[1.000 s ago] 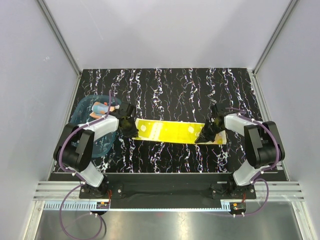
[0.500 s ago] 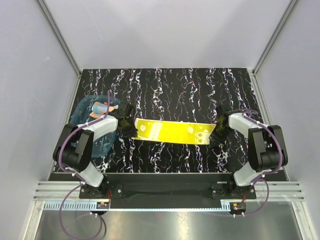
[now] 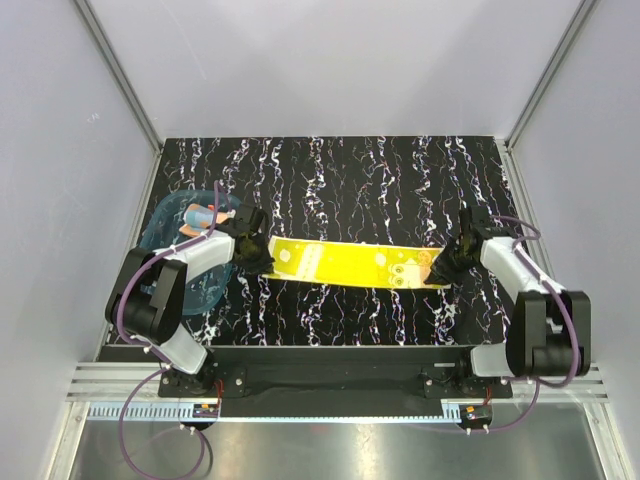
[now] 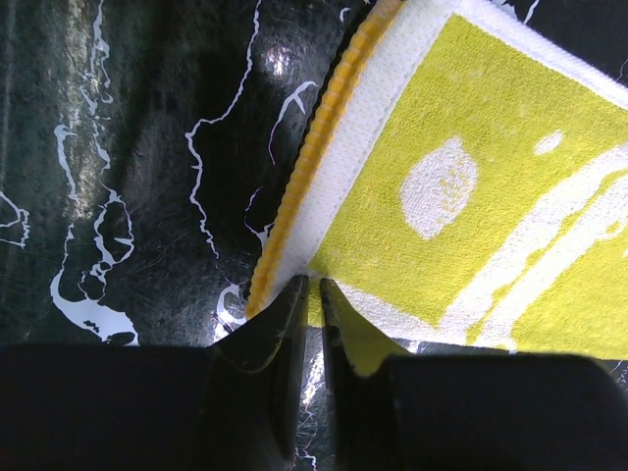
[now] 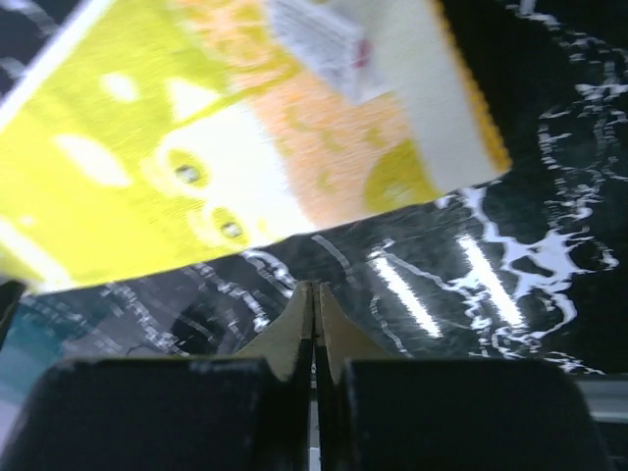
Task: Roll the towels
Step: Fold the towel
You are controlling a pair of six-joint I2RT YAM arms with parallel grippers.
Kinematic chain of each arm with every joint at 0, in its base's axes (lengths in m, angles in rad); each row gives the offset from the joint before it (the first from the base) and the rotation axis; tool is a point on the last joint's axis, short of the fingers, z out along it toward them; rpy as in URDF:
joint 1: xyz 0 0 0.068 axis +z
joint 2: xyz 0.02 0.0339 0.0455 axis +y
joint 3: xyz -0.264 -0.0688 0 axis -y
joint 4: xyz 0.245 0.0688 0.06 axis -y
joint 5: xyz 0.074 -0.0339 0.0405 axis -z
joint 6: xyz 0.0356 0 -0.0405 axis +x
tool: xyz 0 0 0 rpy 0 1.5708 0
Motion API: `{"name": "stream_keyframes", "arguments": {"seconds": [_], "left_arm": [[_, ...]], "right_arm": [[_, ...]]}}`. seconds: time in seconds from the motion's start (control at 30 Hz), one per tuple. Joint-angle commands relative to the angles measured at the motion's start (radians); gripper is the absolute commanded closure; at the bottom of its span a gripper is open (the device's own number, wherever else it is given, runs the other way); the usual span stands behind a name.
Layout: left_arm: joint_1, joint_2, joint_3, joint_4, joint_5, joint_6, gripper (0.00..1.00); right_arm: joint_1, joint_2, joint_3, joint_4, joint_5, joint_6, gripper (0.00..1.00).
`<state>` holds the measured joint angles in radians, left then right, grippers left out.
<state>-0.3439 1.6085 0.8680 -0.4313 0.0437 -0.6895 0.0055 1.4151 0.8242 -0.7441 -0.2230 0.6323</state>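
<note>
The yellow towel [image 3: 350, 262] lies stretched out as a long strip across the middle of the table. My left gripper [image 3: 262, 258] is at its left end. In the left wrist view that gripper [image 4: 315, 285] is slightly open at the near left corner of the yellow towel [image 4: 471, 196]. My right gripper [image 3: 445, 270] is at the strip's right end. In the right wrist view it [image 5: 314, 287] is shut and empty over bare table, just short of the towel's [image 5: 147, 147] near edge. The orange-pink towel [image 3: 205, 214] lies bunched in the tray.
A translucent teal-blue tray [image 3: 165, 230] stands at the table's left edge, right behind the left arm. A white label [image 5: 319, 39] is sewn near the yellow towel's right end. Grey walls close in the black marbled table [image 3: 350, 180] on three sides.
My right gripper has slid right along the yellow towel and lifted, still short of its right end. The left gripper has stayed at the left end.
</note>
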Motion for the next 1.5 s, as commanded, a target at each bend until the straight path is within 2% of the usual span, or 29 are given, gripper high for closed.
{"name": "stream_keyframes", "arguments": {"seconds": [0.0, 0.23, 0.37, 0.83, 0.93, 1.07, 1.13, 1.23, 1.47], "left_arm": [[0.014, 0.010, -0.041, -0.038, -0.070, 0.033, 0.83], [0.014, 0.008, -0.038, -0.038, -0.067, 0.031, 0.84], [0.014, 0.007, -0.040, -0.037, -0.070, 0.031, 0.85], [0.033, -0.001, -0.044, -0.049, -0.070, 0.054, 0.86], [0.033, -0.001, -0.046, -0.047, -0.067, 0.056, 0.86], [0.033, 0.002, -0.041, -0.049, -0.067, 0.058, 0.86], [0.033, 0.002, -0.040, -0.049, -0.065, 0.059, 0.86], [0.033, 0.005, -0.035, -0.046, -0.059, 0.054, 0.86], [0.033, 0.004, -0.031, -0.055, -0.059, 0.056, 0.87]], "right_arm": [[0.010, -0.068, -0.005, 0.049, -0.099, -0.009, 1.00], [0.010, 0.106, 0.024, 0.078, -0.082, -0.028, 1.00], [0.008, 0.180, 0.038, 0.060, 0.012, -0.037, 1.00], [-0.117, 0.179, 0.059, 0.003, 0.136, -0.006, 1.00], [-0.118, 0.148, 0.055, 0.017, 0.061, -0.039, 1.00], [-0.105, -0.022, 0.001, 0.087, -0.132, -0.019, 1.00], [-0.084, -0.050, 0.013, 0.104, -0.160, -0.010, 1.00], [-0.079, -0.015, 0.061, 0.085, -0.156, -0.023, 1.00], [-0.079, 0.198, 0.104, 0.080, -0.072, -0.054, 1.00]]}}
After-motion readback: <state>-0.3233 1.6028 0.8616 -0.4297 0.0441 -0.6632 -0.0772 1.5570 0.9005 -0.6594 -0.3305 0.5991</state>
